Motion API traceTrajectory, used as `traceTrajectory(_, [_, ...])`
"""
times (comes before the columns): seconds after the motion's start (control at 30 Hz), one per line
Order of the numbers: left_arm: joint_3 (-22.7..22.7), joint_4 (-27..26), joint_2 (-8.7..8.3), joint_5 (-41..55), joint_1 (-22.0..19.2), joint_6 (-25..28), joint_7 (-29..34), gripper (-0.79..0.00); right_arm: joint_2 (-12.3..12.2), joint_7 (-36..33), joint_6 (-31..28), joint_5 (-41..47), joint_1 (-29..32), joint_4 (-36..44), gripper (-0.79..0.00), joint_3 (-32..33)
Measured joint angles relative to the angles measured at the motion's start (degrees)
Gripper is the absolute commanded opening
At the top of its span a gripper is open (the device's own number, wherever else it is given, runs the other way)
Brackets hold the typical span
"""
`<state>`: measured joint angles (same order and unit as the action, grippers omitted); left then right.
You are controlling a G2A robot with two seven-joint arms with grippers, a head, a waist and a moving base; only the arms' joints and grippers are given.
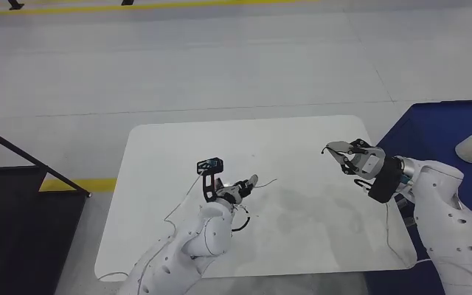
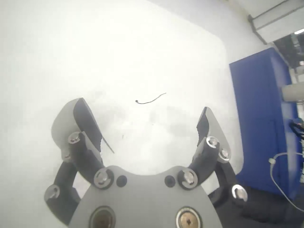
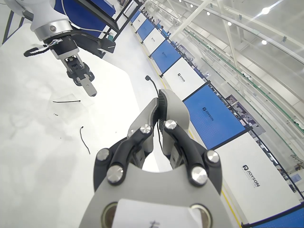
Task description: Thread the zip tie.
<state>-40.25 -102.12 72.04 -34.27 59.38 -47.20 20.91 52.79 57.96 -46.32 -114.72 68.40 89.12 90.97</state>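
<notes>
My right gripper (image 3: 161, 96) is shut on a black zip tie (image 3: 152, 84), held above the table's right side. The tie's head sticks out past the fingertips and its strap runs back between the fingers. In the top view this right gripper (image 1: 335, 153) has the tie's end (image 1: 324, 150) curling out to the left. My left gripper (image 2: 142, 105) moves open well above the table, with a second zip tie (image 2: 150, 100) lying on the table beyond its fingertips. The right wrist view shows the left gripper (image 3: 89, 91) beside a loose tie (image 3: 66, 101), and another tie (image 3: 85, 141) lying nearer.
The white table (image 1: 184, 147) has rounded corners. A blue cabinet (image 1: 435, 125) stands off its right edge. A thin dark sliver (image 2: 108, 145) shows beside one left finger. A small black speck (image 3: 55, 114) lies near the loose ties.
</notes>
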Motion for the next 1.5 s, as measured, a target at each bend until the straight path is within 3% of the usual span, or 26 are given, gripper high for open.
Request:
traceTrajectory(0.3, [1.90, 5.16, 2.78, 5.60, -7.46, -10.61, 13.80, 0.000, 0.00, 0.00, 0.00, 0.00, 0.00, 0.00, -0.785, 0.00])
traceTrajectory(0.37, [1.76, 5.50, 3.00, 6.83, -7.99, -10.92, 15.01, 0.000, 0.00, 0.00, 0.00, 0.00, 0.00, 0.00, -0.785, 0.00])
traceTrajectory(0.57, [1.66, 5.39, 2.97, 6.76, -7.73, -10.60, 14.42, 0.000, 0.00, 0.00, 0.00, 0.00, 0.00, 0.00, -0.785, 0.00])
traceTrajectory(0.7, [1.61, 3.47, 3.10, 5.03, -5.37, -7.45, 9.64, 0.000, 0.00, 0.00, 0.00, 0.00, 0.00, 0.00, -0.785, 0.00])
traceTrajectory(0.9, [0.48, 2.51, 4.11, 5.86, -4.00, -8.02, 4.77, 0.000, 0.00, 0.00, 0.00, 0.00, 0.00, 0.00, -0.785, 0.00])
traceTrajectory(0.93, [0.39, 3.41, 4.36, 6.14, -4.34, -8.87, 4.57, -0.077, 0.00, 0.00, 0.00, 0.00, 0.00, 0.00, -0.785, 0.00])
traceTrajectory(0.97, [0.38, 4.46, 4.66, 6.54, -4.78, -9.66, 4.53, -0.219, 0.00, 0.00, 0.00, 0.00, 0.00, 0.00, -0.785, 0.00])
traceTrajectory(1.0, [0.54, 6.20, 5.06, 6.92, -5.51, -10.52, 4.64, -0.256, 0.00, 0.00, 0.00, 0.00, 0.00, 0.00, -0.785, 0.00])
traceTrajectory(1.13, [1.35, 12.15, 6.56, 5.97, -7.33, -10.83, 2.85, -0.299, 0.00, 0.00, 0.00, 0.00, 0.00, 0.00, -0.785, 0.00])
traceTrajectory(1.23, [2.12, 15.01, 7.77, 5.26, -8.25, -10.79, 3.15, -0.394, 0.00, 0.00, 0.00, 0.00, 0.00, 0.00, -0.785, 0.00])
traceTrajectory(1.37, [1.98, 17.15, 9.05, 3.63, -8.94, -10.79, 4.30, -0.508, 0.00, 0.00, 0.00, 0.00, 0.00, 0.00, -0.785, 0.00])
traceTrajectory(1.5, [0.92, 17.11, 9.71, 2.11, -8.94, -10.80, 9.14, -0.533, 0.00, 0.00, 0.00, 0.00, 0.00, 0.00, -0.785, 0.00])
